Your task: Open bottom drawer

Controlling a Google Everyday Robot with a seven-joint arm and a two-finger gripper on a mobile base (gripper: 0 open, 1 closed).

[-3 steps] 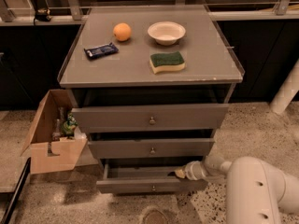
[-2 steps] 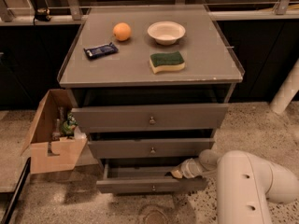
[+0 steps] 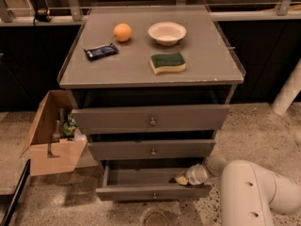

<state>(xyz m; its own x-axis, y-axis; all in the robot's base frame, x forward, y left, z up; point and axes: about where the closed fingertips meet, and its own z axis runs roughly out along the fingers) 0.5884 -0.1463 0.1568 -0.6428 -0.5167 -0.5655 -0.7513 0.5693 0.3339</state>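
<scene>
**Bottom drawer stands ajar with gripper inside its right end**

Camera view: The bottom drawer (image 3: pixel 141 192), lowest of three in the grey cabinet (image 3: pixel 117 119), juts out past the two above, exposing its shallow tray. The gripper (image 3: pixel 182 179) sits at the tray's right end, just behind the flat front; whether it is clamped or parted cannot be told. The rounded white arm (image 3: pixel 254 192) fills the lower right. A cardboard box (image 3: pixel 47 147) crowds the cabinet's left side, and speckled floor (image 3: pixel 56 206) lies open ahead. An orange (image 3: pixel 122 32), bowl (image 3: pixel 167 33) and sponge (image 3: pixel 168 62) rest on the smooth top. Against 0.7 seconds earlier, the drawer appears slightly further out.
</scene>
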